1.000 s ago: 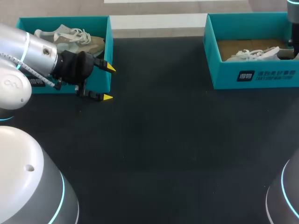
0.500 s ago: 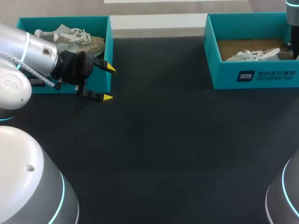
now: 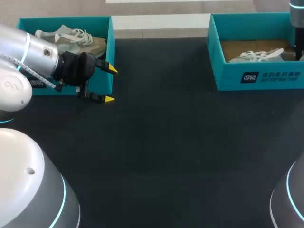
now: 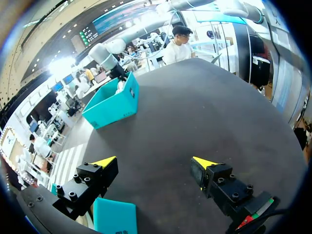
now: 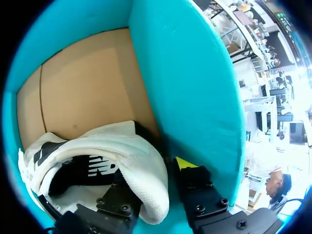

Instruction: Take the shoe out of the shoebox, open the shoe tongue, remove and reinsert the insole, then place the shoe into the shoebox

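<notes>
A white shoe [image 3: 259, 55] lies in the teal shoebox [image 3: 259, 78] at the table's far right. My right arm [image 3: 297, 19] comes down into that box at its right end. In the right wrist view the shoe's white heel [image 5: 146, 170] sits between the fingers of my right gripper [image 5: 156, 170]. The yellow-tipped finger [image 5: 185, 163] stands just off the heel, beside the box wall [image 5: 185, 87]; the other tip is hidden behind the heel. It is open. My left gripper [image 3: 110, 84] hangs wide open and empty at the left box's near right corner, also seen as the left gripper [image 4: 155, 162].
A second teal shoebox [image 3: 111, 47] at the far left holds a beige shoe [image 3: 78, 40]. Dark table [image 3: 180, 142] stretches between the two boxes. The left wrist view looks across it to the right shoebox [image 4: 111, 103].
The white shoe has sunk lower into the right box, and my right gripper's fingers have parted from its heel. The left arm has not moved.
</notes>
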`<state>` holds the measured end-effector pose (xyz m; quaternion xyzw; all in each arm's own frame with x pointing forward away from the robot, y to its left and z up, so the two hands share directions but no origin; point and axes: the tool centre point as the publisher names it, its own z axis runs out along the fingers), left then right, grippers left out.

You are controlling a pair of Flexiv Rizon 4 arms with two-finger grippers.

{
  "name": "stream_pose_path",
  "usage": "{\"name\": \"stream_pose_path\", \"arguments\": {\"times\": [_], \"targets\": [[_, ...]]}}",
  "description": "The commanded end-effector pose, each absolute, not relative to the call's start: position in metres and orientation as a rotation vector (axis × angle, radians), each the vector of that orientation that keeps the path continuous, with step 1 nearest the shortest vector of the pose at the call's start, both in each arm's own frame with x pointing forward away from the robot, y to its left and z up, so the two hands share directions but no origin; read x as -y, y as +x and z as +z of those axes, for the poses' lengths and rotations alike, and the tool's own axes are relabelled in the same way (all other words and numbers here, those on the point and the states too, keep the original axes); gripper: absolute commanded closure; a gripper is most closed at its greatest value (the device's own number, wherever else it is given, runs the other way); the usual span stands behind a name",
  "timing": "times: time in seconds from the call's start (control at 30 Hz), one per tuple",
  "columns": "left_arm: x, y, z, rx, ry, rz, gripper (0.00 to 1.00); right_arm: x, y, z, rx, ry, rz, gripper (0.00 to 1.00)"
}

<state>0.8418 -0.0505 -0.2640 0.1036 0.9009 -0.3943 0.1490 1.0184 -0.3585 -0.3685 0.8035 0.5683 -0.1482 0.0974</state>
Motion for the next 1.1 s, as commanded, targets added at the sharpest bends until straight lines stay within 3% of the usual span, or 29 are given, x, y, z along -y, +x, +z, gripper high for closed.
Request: {"name": "stream_pose_path", "arguments": {"times": [0.03,0.43,0.47,0.53,1.1], "targets": [[0.051,0.841,-0.263,-2.592,0.297,-1.127,0.0,0.358,1.016,-0.358,-1.669,2.386,-0.419,0.66],[0.051,0.841,-0.263,-2.592,0.297,-1.127,0.0,0.353,1.022,-0.331,-1.691,2.353,-0.351,0.5],[0.051,0.841,-0.263,-2.592,0.297,-1.127,0.0,0.352,1.023,-0.328,-1.696,2.351,-0.34,0.29],[0.051,0.841,-0.263,-2.592,0.297,-1.127,0.0,0.35,1.026,-0.321,-1.699,2.34,-0.317,0.01],[0.051,0.841,-0.263,-2.592,0.297,-1.127,0.0,0.306,1.028,-0.229,-1.806,2.247,-0.015,0.0]]}}
